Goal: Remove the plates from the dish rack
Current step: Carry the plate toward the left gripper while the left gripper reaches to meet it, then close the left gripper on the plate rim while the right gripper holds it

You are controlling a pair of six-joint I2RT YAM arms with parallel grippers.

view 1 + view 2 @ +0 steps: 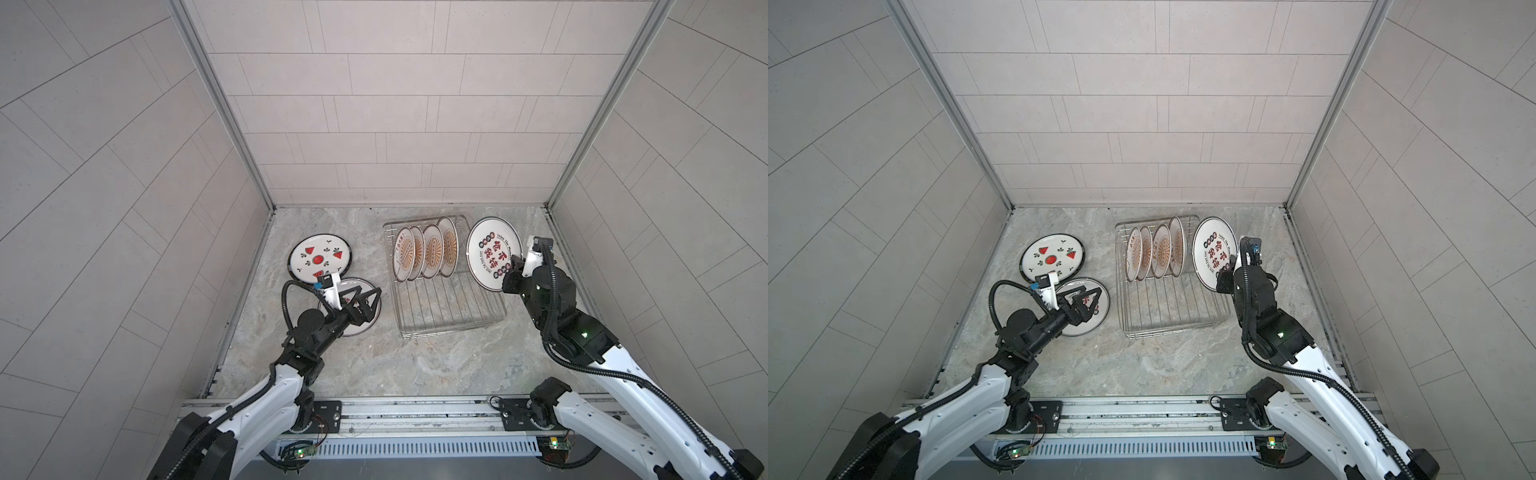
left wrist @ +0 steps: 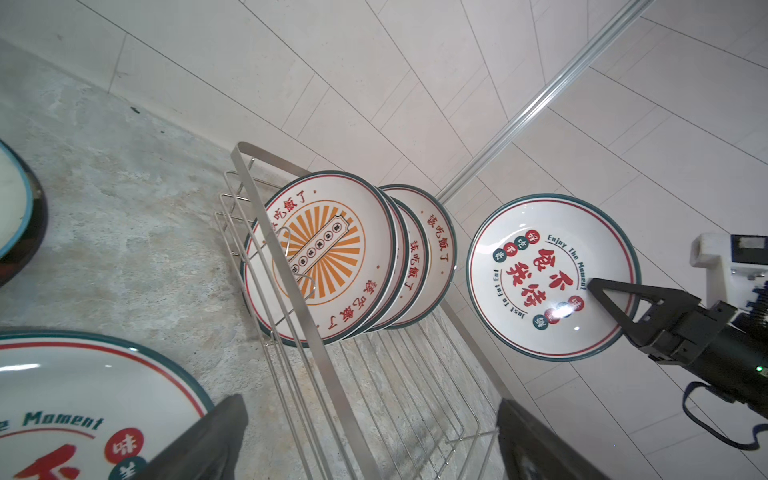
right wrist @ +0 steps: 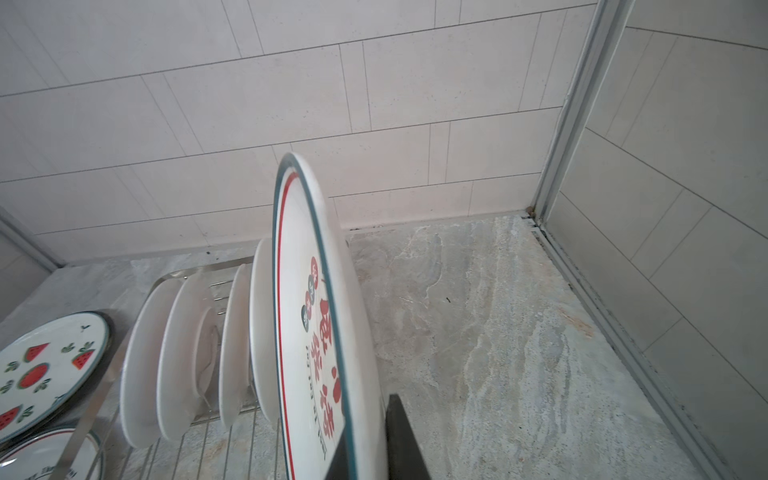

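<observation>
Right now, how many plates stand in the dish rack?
4 sunburst plates, upright in a row at the dish rack's far end: leftmost, second, third, rightmost. The right wrist view agrees, so a hidden fifth seems unlikely.

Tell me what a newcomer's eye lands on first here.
First, the right gripper pinching the rim of a red-character plate, held on edge just right of the dish rack. Next, the four sunburst plates standing in a row at the rack's far end. Then the watermelon plate and a second red-character plate lying flat on the table at left, with the open left gripper over the latter.
</observation>
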